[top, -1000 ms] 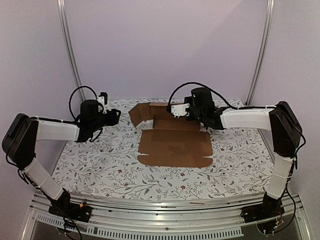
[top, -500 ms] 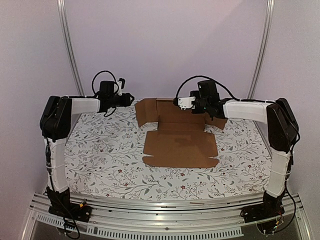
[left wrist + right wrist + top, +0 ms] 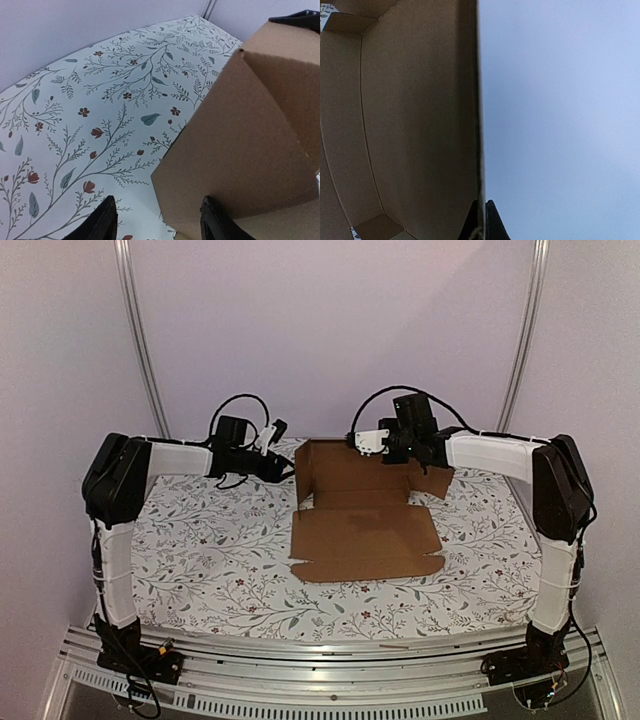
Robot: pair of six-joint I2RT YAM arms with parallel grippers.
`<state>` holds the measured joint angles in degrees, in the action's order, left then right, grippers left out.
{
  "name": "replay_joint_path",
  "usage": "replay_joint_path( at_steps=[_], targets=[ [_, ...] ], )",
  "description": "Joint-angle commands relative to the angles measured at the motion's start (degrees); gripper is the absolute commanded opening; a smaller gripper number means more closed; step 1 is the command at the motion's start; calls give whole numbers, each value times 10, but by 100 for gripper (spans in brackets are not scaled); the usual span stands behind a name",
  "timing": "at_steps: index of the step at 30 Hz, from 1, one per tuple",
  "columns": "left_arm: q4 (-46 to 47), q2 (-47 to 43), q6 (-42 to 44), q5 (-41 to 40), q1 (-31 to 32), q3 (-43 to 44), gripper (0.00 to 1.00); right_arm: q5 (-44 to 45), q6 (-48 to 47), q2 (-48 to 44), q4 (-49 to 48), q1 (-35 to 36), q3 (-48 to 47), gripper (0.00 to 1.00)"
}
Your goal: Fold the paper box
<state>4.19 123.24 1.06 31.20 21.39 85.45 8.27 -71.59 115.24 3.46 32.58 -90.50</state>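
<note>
Now the right gripper [image 3: 482,218] pinches the top edge of the raised rear wall of the plain brown paper box [image 3: 365,535], far-middle on the floral table [image 3: 200,560], while the left gripper [image 3: 159,220], jaws spread, sits just beside its upright left flap.

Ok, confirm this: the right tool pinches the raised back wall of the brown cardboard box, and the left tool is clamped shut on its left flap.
Wrong on the left tool: the left wrist view shows it open, fingers apart by the flap of the brown corrugated cardboard box. The right tool does pinch the back wall.
</note>
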Motion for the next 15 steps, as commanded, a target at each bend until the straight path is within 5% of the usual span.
replay_joint_path(
  at_steps=[1, 6, 11, 15],
  targets=[
    [3, -45, 28, 49, 22, -47, 58, -13, 16, 13, 94, 10, 36, 0],
    [46, -75, 26, 31, 41, -102, 59, 20, -11, -15, 30, 30, 112, 1],
    [100, -89, 16, 15, 50, -149, 59, 81, -55, -35, -172, 50, 216, 1],
    [137, -96, 17, 14, 61, -173, 60, 114, -62, -37, -234, 56, 240, 3]
  ],
)
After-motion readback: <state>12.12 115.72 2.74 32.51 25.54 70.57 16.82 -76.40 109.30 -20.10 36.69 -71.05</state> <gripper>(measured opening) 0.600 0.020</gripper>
